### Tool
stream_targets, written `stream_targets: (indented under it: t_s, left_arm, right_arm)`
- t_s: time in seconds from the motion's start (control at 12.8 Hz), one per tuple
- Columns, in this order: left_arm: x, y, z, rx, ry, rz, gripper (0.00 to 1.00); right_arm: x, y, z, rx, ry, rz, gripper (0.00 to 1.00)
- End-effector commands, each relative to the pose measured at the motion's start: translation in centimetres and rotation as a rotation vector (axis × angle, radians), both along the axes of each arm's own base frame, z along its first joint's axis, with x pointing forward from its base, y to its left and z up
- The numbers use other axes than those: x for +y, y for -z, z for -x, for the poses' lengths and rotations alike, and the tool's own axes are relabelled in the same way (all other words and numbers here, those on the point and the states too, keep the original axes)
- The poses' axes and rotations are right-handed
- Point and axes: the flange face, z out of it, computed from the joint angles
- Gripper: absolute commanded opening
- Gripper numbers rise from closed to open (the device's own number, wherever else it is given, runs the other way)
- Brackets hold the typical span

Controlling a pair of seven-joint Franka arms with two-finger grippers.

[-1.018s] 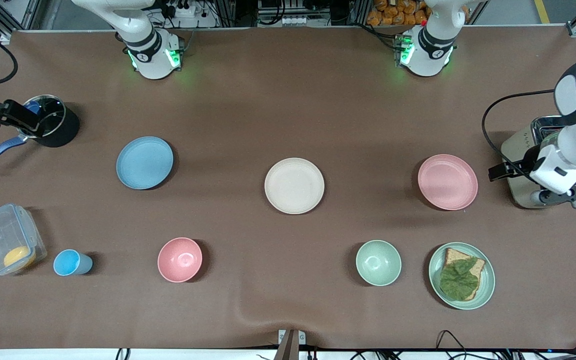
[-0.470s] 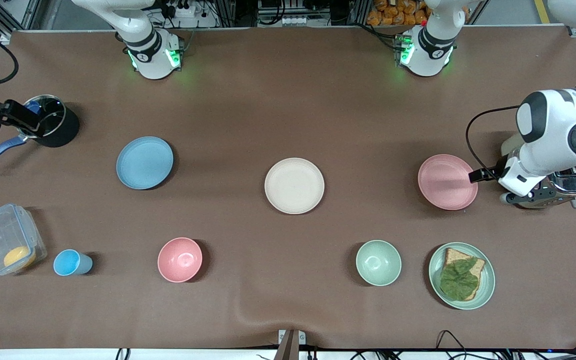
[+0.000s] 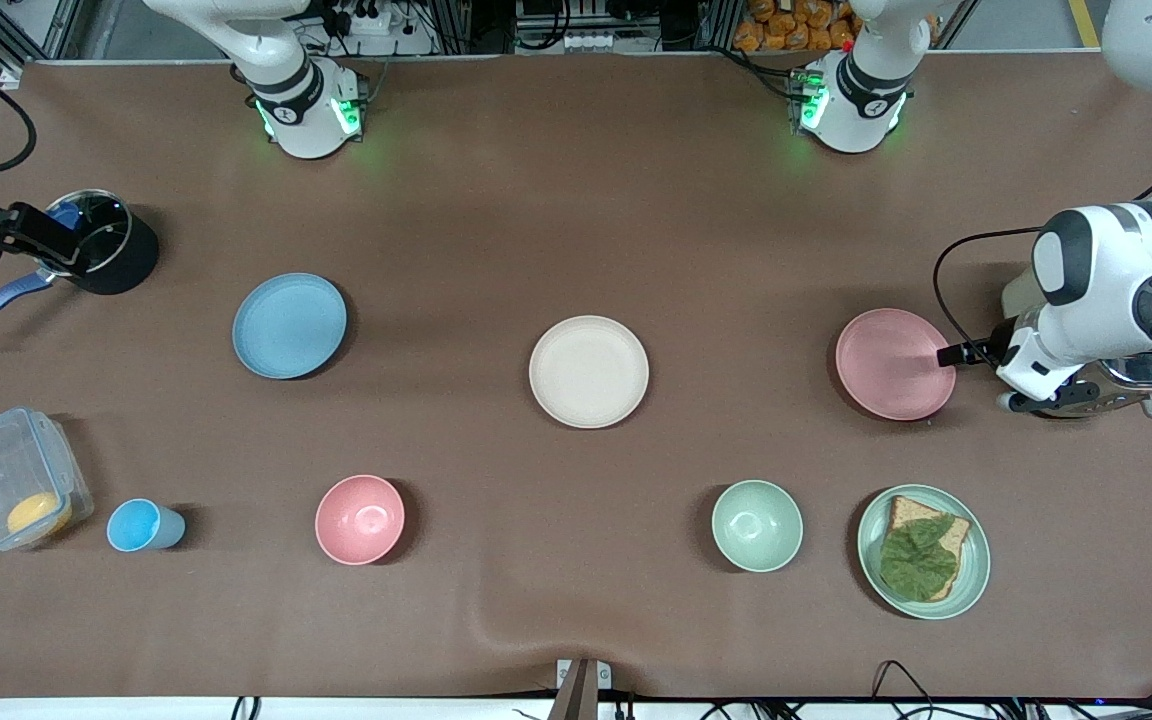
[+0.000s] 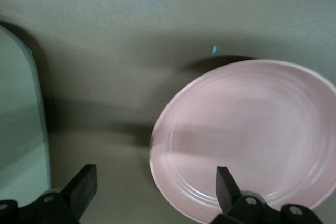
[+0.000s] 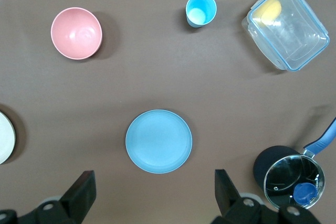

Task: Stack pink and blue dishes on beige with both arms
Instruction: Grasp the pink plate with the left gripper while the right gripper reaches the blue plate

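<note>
The beige plate [image 3: 588, 371] lies flat at the middle of the desk [image 3: 576, 200], bare, with nothing stacked on it. The pink plate [image 3: 894, 363] lies toward the left arm's end of the desk, level with the beige one and well apart from it; the blue plate [image 3: 289, 325] lies toward the right arm's end, a little farther from the front camera. The left hand [image 4: 152, 192] is low at the pink plate's edge on the side toward the left arm's end, its two fingers [image 4: 227, 184] spread wide apart, one over the plate's rim and the other over bare desk, gripping nothing. A toaster [image 3: 1151, 365] stands just beside that arm, mostly hidden by it. The right hand [image 5: 152, 195] is high above the desk by the black pot [image 3: 101, 255], looking down on the blue plate, its fingers also wide apart and empty. Nearer the front camera stand a pink bowl [image 3: 359, 519], a small blue cup [image 3: 141, 526], a clear lidded box [image 3: 11, 490], a green bowl [image 3: 756, 525] and a green plate [image 3: 976, 560] carrying bread with a leaf
</note>
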Motion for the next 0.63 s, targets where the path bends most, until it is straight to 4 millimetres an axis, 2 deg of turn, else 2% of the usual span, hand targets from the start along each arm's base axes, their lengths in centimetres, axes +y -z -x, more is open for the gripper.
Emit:
stream_targets:
  t_s: [0.0,0.23,0.47,0.55]
  left_arm:
    - [0.9,1.6,0.2,0.006,0.014,0.001,0.97]
    - [1.5,3.3,0.5,0.019,-0.001,0.012,0.90]
    - [1.6,4.2,0.6,0.031,-0.011,0.023,0.74]
    - [1.6,4.4,0.7,0.035,-0.013,0.026,0.68]
  right_arm:
    - [-0.2,1.2,-0.4,0.019,0.006,0.000,1.00]
    - [-0.6,2.3,-0.9,0.048,0.008,0.007,1.00]
    - [-1.4,5.1,-2.1,0.096,0.012,0.002,1.00]
    - [-1.7,6.8,-2.9,0.126,-0.003,0.000,1.00]
